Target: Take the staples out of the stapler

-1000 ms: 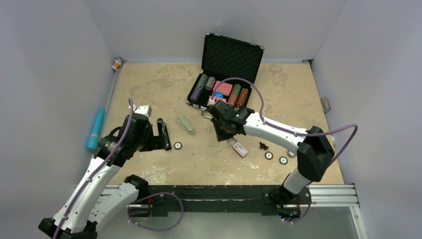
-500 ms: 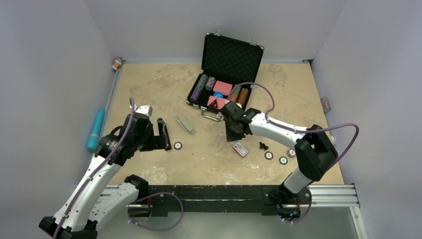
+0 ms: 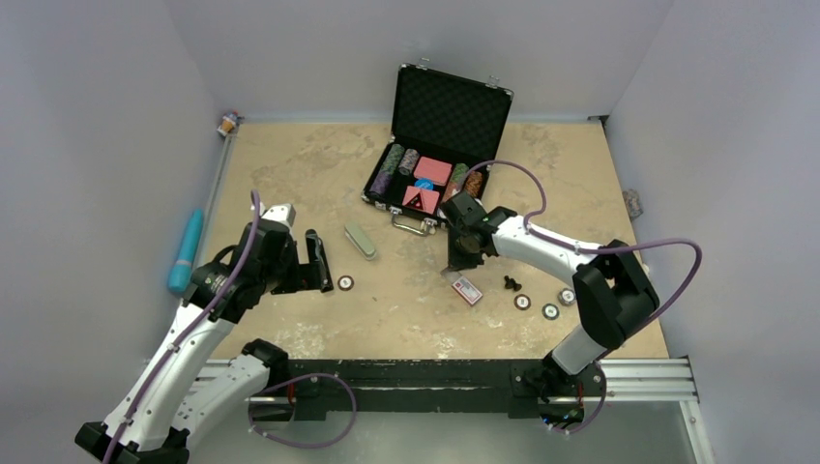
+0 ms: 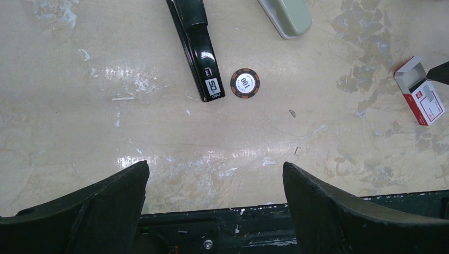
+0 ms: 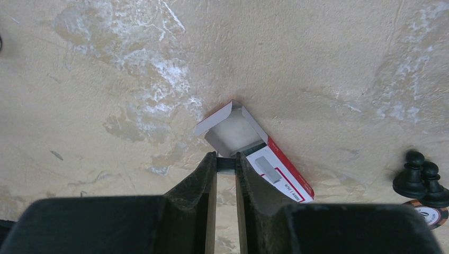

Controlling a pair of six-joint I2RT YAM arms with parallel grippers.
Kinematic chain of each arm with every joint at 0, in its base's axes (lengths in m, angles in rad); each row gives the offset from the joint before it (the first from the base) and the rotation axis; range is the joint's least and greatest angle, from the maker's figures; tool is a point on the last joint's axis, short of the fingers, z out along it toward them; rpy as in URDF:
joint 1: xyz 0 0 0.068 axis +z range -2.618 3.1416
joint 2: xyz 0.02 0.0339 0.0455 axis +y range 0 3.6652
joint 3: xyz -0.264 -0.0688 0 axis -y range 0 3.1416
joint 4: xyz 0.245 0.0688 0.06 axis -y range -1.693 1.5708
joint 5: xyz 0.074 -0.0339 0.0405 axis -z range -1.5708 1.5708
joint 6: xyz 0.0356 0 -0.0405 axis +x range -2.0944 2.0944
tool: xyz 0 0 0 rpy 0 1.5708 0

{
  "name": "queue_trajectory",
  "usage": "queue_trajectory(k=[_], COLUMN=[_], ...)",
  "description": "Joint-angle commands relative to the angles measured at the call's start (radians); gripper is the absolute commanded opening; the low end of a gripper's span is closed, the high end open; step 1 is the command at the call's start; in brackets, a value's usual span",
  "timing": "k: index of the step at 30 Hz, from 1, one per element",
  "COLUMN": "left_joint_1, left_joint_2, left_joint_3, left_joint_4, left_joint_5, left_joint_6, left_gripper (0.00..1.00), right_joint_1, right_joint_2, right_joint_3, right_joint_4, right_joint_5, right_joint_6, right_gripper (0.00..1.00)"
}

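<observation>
1. Left pincer [image 4: 214, 166]: jaws spread to their full width, nothing between them. It hangs above the desk [image 4: 79, 106], in from the black rail [image 4: 222, 233] at the near edge.

2. Stapler [image 4: 197, 50]: lies flat on the desk, straight ahead of the left pincer and apart from it. Its long axis runs away from the pincer, leaning slightly toward the left finger's side at the far end. The end with the white "50" label points back at the pincer. The other end passes out of the wrist view.

3. Clearances at the stapler:
- Right-finger side: a poker chip [image 4: 245, 83] sits just beside the labelled end, not touching. A pale green bar [image 4: 286, 16] lies farther ahead.
- Left-finger side: bare desk along the whole visible length.
- Between the pincer and the labelled end: bare desk.

4. Right pincer [image 5: 226, 156]: jaws drawn to a narrow slot, tips at the open end of the red-and-white box [image 5: 283, 177]. Whether they pinch the box's edge cannot be told. Two black chess pieces [image 5: 421, 174] stand well off to its right.
</observation>
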State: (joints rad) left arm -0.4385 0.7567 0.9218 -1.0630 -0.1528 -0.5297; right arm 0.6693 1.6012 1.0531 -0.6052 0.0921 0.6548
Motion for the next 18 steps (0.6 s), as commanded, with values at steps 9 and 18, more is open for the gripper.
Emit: queue_trajectory(k=[9,18], left_joint_1=[0.003,0.003], left_joint_2=[-0.010,-0.008], left_joint_3=[0.008,0.008], left_joint_4=[0.014,0.012], left_joint_5=[-0.013,-0.016], left_joint_6=[0.012,0.011], left_gripper=[1.00,1.00], right_joint_1=[0.000,-0.002], right_joint_2=[0.036,0.060], right_joint_3=[-0.020,-0.016], right_joint_4=[0.049,0.045], right_joint_5=[-0.016,0.001], right_joint_6=[-0.012,-0.017], right_gripper=[0.14,0.14])
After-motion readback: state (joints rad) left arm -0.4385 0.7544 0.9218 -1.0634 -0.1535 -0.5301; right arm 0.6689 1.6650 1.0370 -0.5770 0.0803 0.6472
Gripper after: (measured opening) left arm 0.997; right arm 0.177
